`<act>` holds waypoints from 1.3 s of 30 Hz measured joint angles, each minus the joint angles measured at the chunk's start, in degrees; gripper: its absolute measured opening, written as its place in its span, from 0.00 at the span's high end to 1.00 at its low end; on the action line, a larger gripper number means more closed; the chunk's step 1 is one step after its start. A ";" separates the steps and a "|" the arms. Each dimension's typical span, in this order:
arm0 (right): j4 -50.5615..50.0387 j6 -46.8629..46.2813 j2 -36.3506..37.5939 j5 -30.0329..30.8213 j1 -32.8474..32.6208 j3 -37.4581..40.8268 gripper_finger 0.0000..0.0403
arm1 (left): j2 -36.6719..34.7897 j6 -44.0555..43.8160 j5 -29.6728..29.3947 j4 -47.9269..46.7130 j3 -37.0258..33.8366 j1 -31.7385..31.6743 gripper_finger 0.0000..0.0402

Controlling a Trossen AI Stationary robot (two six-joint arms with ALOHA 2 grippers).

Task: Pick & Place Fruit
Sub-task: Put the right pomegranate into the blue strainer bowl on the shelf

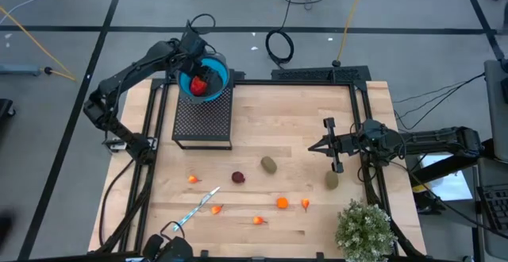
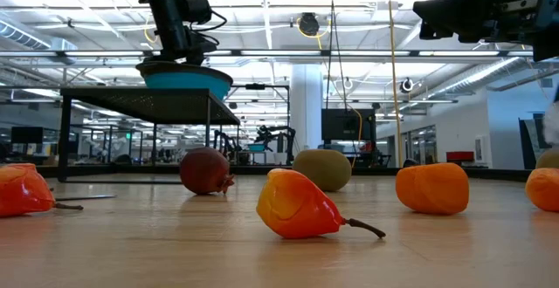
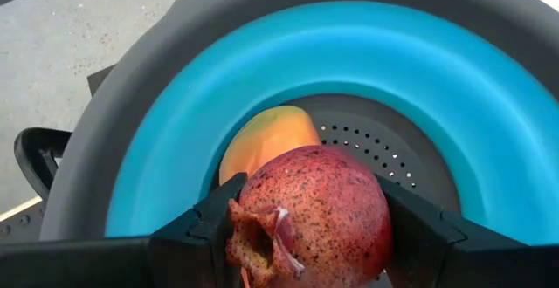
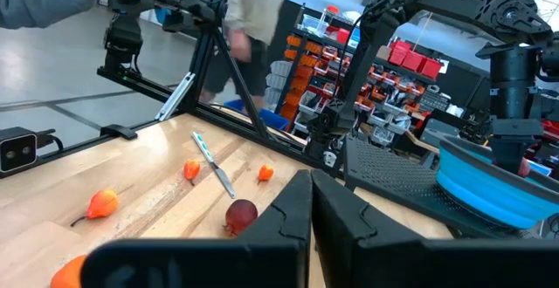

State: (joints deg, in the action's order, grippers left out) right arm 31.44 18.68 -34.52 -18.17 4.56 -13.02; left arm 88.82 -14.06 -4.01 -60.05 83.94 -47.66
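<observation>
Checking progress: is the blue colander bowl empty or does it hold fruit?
Not empty: the blue colander bowl holds a yellow-orange fruit; the left gripper holds a speckled red pomegranate over it.

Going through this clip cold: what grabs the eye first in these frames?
The left gripper holds a speckled red fruit between its fingers, over the blue bowl that sits on a black mesh stand at the table's far left; an orange piece already lies in the bowl. The right gripper hovers shut over the table's right side, and small fruit lies scattered along the near half.
</observation>
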 joint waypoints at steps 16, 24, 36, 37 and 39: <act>0.00 0.00 0.00 -0.02 0.00 -0.04 1.00 | 0.06 -1.22 0.48 -0.15 -0.02 1.58 0.50; 0.00 0.00 0.01 -0.02 0.00 -0.04 1.00 | 0.07 -1.16 0.52 0.04 -0.04 1.55 0.50; 0.01 0.00 0.02 -0.02 0.00 -0.04 1.00 | 0.24 -1.12 0.57 -0.30 -0.22 1.51 0.38; 0.01 0.00 0.01 0.00 0.00 -0.04 1.00 | 0.22 -1.11 0.55 -0.17 -0.22 1.51 0.37; 0.01 0.00 0.00 -0.02 0.00 -0.04 1.00 | 0.22 -1.11 0.55 -0.12 -0.22 1.51 0.35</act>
State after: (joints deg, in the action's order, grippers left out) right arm 31.45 18.68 -34.52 -18.20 4.56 -13.06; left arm 89.03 -15.18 -3.46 -60.17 83.72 -46.15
